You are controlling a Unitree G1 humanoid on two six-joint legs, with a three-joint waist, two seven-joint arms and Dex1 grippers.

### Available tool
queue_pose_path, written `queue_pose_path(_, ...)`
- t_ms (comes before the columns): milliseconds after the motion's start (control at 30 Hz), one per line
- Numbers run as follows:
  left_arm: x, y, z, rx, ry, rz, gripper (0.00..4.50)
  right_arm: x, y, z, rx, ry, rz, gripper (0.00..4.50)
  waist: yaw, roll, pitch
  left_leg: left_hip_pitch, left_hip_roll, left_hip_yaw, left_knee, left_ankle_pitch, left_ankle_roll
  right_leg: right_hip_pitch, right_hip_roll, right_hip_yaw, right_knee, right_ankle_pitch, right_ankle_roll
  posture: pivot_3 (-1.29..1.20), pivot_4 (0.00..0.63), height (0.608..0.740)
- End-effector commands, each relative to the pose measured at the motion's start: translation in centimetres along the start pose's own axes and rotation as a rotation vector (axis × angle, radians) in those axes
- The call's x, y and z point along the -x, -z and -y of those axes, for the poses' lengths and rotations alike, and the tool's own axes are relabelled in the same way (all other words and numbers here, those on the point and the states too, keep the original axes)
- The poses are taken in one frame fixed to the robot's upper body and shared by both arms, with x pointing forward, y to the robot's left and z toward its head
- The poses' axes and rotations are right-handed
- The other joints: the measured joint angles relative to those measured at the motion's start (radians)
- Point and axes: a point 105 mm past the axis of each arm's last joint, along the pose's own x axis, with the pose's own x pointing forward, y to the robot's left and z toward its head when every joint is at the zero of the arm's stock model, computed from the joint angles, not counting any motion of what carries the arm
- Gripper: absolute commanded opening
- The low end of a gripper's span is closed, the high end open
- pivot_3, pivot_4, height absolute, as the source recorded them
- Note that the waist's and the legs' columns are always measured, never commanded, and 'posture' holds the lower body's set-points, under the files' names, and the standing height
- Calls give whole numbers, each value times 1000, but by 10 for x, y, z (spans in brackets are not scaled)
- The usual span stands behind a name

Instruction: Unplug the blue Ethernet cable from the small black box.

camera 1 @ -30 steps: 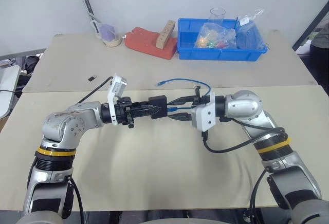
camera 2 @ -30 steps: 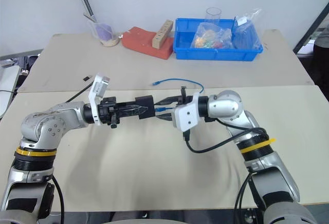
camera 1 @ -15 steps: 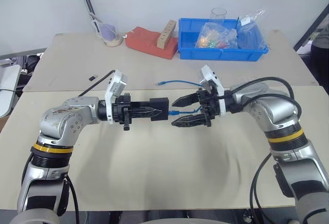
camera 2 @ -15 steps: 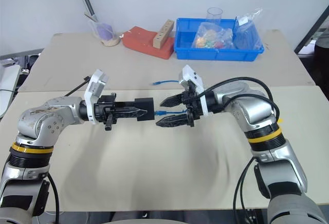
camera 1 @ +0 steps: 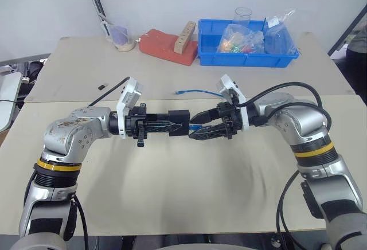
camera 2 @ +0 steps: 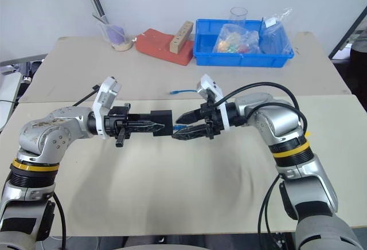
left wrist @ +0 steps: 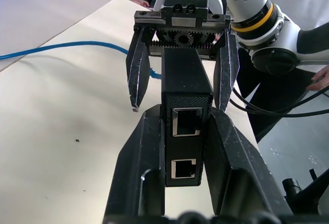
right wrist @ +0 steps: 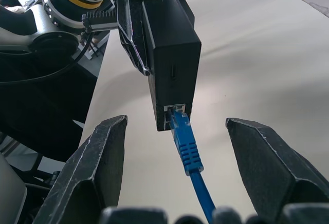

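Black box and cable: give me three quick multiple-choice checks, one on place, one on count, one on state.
1. Where is the small black box?
A. in the blue bin
B. clamped in the left tool
C. flat on the table

2. How many ports show on the box face in the left wrist view?
A. two
B. four
C. none

3. The blue Ethernet cable is:
A. unplugged
B. plugged into the box, right tool open around it
C. gripped by the right tool

Answers: 1 B, fingers press both sides; 2 A, two stacked sockets; 3 B, plug sits in port, fingers apart.
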Motion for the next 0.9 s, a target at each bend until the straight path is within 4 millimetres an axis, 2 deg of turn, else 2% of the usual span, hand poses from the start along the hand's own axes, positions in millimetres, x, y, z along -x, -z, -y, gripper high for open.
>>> queue_pose_path(33, -1, -15, 7, -75, 34, 5, 530, 2, -14, -3, 42, -14, 13, 3425, 0, 0, 0, 0, 0, 0, 0, 0, 0, 0, 0, 0, 0, 0, 0, 0, 150, 740)
queue_pose_path(67, -1, -16, 7, -75, 35, 5, 530, 2, -14, -3, 43, -14, 12, 3425, 0, 0, 0, 0, 0, 0, 0, 0, 0, 0, 0, 0, 0, 0, 0, 0, 150, 740)
queue_pose_path(167, -2, -16, 8, -75, 44, 7, 530, 2, -14, -4, 37, -23, 11, 2652, 0, 0, 0, 0, 0, 0, 0, 0, 0, 0, 0, 0, 0, 0, 0, 0, 150, 740)
queue_pose_path(400, -3, -17, 11, -70, 62, 7, 530, 4, -15, -7, 31, -44, 4, 246, 0, 0, 0, 0, 0, 0, 0, 0, 0, 0, 0, 0, 1, 0, 0, 0, 150, 740)
queue_pose_path(500, -3, -16, 12, -70, 71, 4, 530, 5, -15, -10, 27, -62, -3, 13, 0, 0, 0, 0, 0, 0, 0, 0, 0, 0, 0, 0, 1, 0, 0, 0, 150, 740)
queue_pose_path(800, -4, -16, 14, -81, 82, -4, 530, 8, -12, -13, 37, -88, -37, 13, 0, 0, 0, 0, 0, 0, 0, 0, 0, -1, 0, 0, 1, 0, 0, 0, 150, 740)
queue_pose_path(900, 2, -16, 11, -94, 48, -6, 530, 23, -2, -7, 32, -30, -62, 13, 0, 0, 0, 0, 0, 0, 0, 0, 0, -1, 0, 0, 1, 0, 0, 0, 150, 740)
